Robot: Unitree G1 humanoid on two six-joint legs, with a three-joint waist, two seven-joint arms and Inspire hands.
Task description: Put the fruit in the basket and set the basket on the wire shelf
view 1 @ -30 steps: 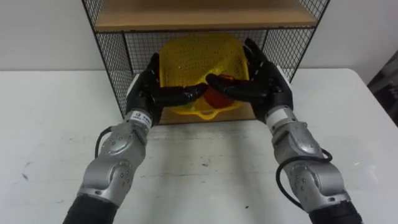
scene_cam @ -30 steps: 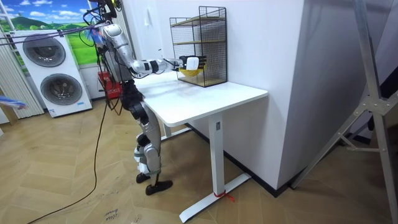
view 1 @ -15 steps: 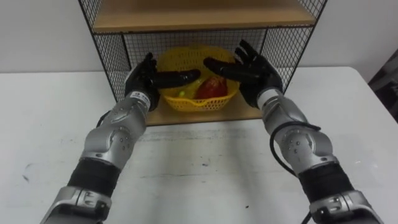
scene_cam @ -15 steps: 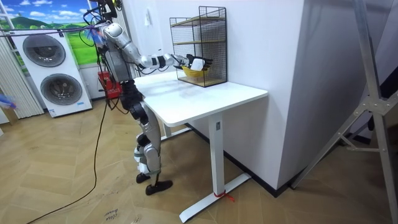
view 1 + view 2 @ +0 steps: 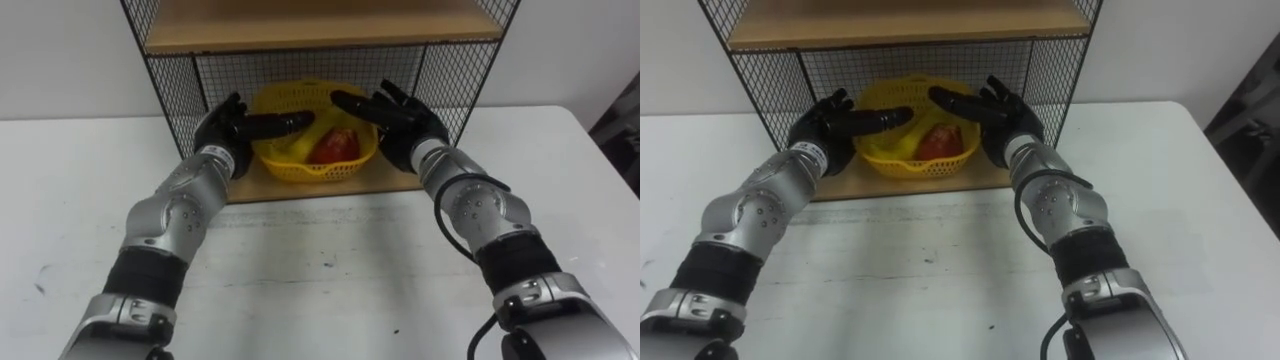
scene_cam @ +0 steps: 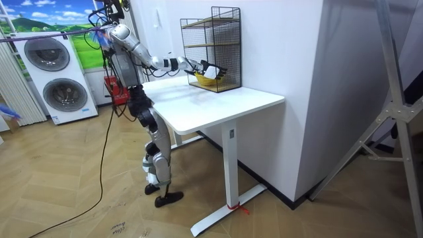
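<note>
A yellow mesh basket (image 5: pixel 318 168) stands level on the bottom board of the wire shelf (image 5: pixel 178 82). Inside it lie a red fruit (image 5: pixel 336 146) and a yellow banana (image 5: pixel 298 142). My left hand (image 5: pixel 216 134) is at the basket's left side and my right hand (image 5: pixel 402 134) at its right side. Both are open with straight fingers, and the thumbs reach over the rim. In the room view I stand at the white table (image 6: pixel 218 106) with both arms stretched into the shelf (image 6: pixel 213 49).
The shelf's upper wooden board (image 5: pixel 320 25) sits low over the basket, and wire mesh walls close its left, right and back. The white table (image 5: pixel 320 270) spreads in front. A wall stands behind the shelf.
The basket, held up and tilted between my hands a second ago, has gone deeper into the shelf and now rests level on the bottom board. Both arms have stretched forward.
</note>
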